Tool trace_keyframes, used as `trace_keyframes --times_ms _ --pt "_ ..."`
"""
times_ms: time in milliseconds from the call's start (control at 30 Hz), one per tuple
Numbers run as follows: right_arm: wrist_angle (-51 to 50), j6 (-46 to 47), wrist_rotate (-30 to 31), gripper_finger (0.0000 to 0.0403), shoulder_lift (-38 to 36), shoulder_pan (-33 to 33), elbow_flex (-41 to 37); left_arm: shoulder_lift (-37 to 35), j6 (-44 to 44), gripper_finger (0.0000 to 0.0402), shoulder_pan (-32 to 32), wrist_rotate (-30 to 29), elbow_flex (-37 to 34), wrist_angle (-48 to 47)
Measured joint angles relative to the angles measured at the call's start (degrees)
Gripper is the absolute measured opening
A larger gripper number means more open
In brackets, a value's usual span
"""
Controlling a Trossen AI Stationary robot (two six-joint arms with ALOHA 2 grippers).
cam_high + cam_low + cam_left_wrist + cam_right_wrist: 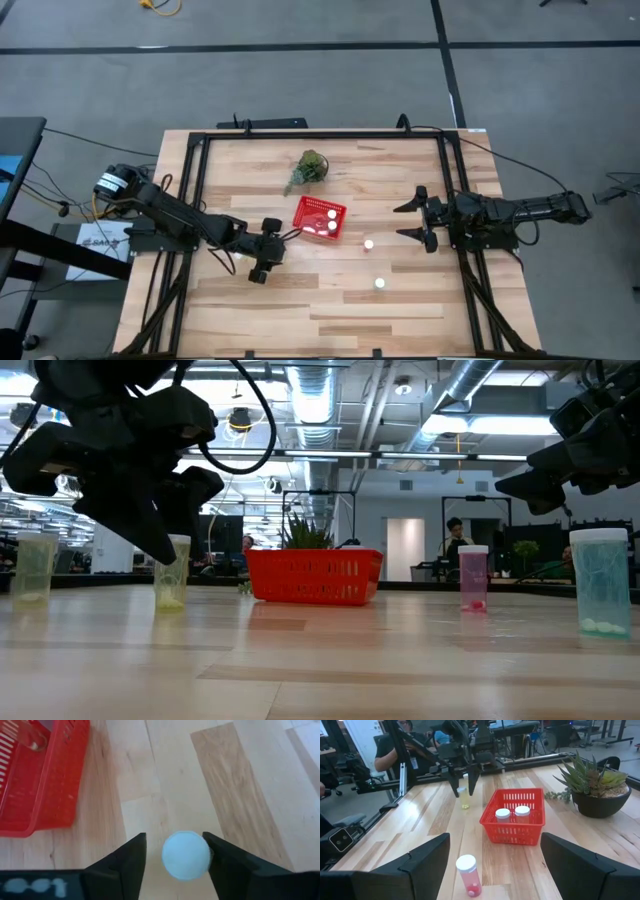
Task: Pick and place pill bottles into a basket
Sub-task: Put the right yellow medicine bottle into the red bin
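Both jaws of the left gripper stand on either side of a white-capped pill bottle: one inner face touches the cap, the other shows a thin gap, so whether they are truly clamped on it cannot be told. Just beyond these jaws and off to one side lies the red basket, its mesh wall and rim near but apart from the fingertips, with bare wood between. From above, the left gripper sits near the basket's lower left corner, and two bottles lie inside it.

Spread wide with nothing between them, the right gripper's jaws hover above the table near its right rail. Ahead of them, a pink-tinted bottle stands upright on open wood, nearest the jaws; the basket is farther on, apart from it. Another bottle stands alone on bare board towards the near edge, well apart from both grippers. A potted plant sits beyond the basket, near its far corner. A person stands in the room behind.
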Motion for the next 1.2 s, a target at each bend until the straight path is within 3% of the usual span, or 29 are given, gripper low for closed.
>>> trace_keyframes --times_ms 300,600,833,933,1067,1200 --pt "0.0 0.0 0.0 0.0306 0.0 0.0 0.0 0.0 0.3 0.0098 0.1 0.0 0.0 0.3" --pt "0.0 0.0 0.0 0.0306 0.0 0.0 0.0 -4.3 5.4 0.0126 2.7 -1.8 4.7 -3.1" --pt "0.0 0.0 0.0 0.0306 0.0 0.0 0.0 -9.4 14.8 0.0113 9.5 -3.1 8.6 -1.0" --pt "0.0 0.0 0.0 0.0306 0.0 0.0 0.0 -9.6 17.2 0.0108 14.7 -0.7 9.2 1.6" --pt "0.0 0.0 0.0 0.0306 0.0 0.0 0.0 -7.8 18.3 0.0109 21.7 8.2 9.2 3.2" --pt "0.0 0.0 0.0 0.0306 0.0 0.0 0.0 -4.4 18.6 0.0114 25.8 12.3 9.2 4.8"
